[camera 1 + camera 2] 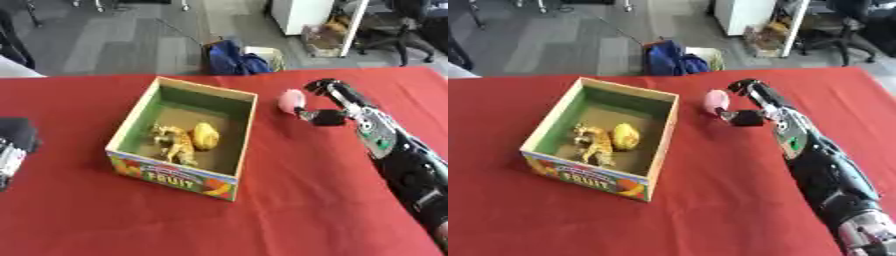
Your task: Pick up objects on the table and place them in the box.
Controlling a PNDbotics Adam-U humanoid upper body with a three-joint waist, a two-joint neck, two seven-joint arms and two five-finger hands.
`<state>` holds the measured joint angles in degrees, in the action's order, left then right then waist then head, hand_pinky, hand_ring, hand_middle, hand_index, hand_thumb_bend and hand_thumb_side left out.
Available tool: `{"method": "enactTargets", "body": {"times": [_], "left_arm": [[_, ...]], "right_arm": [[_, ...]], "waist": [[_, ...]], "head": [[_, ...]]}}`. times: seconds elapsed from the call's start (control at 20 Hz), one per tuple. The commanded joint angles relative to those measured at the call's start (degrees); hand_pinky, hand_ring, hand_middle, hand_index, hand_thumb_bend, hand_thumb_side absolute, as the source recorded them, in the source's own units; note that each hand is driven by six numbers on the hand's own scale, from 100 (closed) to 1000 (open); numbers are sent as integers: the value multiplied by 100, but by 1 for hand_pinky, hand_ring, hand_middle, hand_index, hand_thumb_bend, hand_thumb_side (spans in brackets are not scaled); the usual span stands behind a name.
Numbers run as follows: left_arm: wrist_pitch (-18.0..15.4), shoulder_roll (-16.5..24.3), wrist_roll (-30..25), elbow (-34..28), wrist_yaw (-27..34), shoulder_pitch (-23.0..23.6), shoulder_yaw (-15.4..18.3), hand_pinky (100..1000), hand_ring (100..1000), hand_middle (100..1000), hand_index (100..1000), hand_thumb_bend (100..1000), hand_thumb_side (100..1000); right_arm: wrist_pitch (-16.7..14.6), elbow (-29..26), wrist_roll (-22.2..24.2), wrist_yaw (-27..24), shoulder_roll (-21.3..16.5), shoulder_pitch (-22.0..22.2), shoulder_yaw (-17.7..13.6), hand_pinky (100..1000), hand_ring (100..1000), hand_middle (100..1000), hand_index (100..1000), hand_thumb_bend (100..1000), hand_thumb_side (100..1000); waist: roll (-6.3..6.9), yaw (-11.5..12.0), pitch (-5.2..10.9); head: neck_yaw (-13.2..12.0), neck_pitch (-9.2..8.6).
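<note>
Pink rounded object (291,100) (smooth, pale) at right hand's fingertips.

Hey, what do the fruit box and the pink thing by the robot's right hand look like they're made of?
Fruit box: probably wood or thick cardboard, matte, with pale square-cut rim edges, a green inside and a printed front. Pink thing, at the right hand's fingertips: smooth, rounded, likely plastic or foam; hard to say.
</note>
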<state>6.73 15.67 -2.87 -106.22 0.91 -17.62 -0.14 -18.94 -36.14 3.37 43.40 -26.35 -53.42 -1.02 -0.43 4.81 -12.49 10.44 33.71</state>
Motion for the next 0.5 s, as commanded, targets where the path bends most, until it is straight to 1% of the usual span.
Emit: {"method": "enactTargets", "body": {"times": [0.05,0.15,0.2,0.25,0.3,0.35,0.4,0.45,0.5], "left_arm": [[-6,109,-19,-112,9,-61,29,687,615,576,699,399,485],[-7,106,-25,-114,10,-66,24,687,615,576,699,399,485],[-6,106,-28,-114,9,-66,21,687,615,576,699,399,486],[-6,105,-31,-115,8,-67,19,687,615,576,699,399,486],[-6,103,-32,-115,9,-69,17,687,615,576,699,399,486],[-6,102,-34,-115,9,-72,16,687,615,576,699,398,486],[-6,101,-36,-116,9,-74,14,687,616,576,699,398,486],[-6,101,-36,-116,8,-76,14,687,616,576,699,398,487],[-6,100,-37,-116,8,-77,14,687,616,576,699,398,487]], "right_arm": [[-22,-39,98,159,-46,-130,4,821,791,760,838,350,440],[-14,-44,90,238,-19,-127,5,817,783,745,827,345,422],[3,-47,63,278,-5,-123,2,810,769,707,796,335,381],[29,-57,3,319,8,-123,-3,799,748,634,745,316,311],[63,-69,-87,369,21,-121,-4,799,748,634,745,316,311],[96,-82,-188,417,30,-120,-5,783,717,540,667,283,192],[125,-96,-296,473,36,-119,-2,769,690,486,609,259,100],[160,-115,-431,529,38,-120,-6,755,668,448,561,231,100],[193,-131,-579,577,40,-117,-12,748,658,429,541,223,100]], "waist": [[15,25,72],[17,50,63],[18,63,58],[20,76,52],[21,85,47],[22,96,42],[22,105,38],[22,114,33],[20,121,28]], "head": [[35,-18],[45,-26],[49,-28],[56,-34],[62,-38],[70,-45],[76,-50],[79,-57],[83,-63]]}}
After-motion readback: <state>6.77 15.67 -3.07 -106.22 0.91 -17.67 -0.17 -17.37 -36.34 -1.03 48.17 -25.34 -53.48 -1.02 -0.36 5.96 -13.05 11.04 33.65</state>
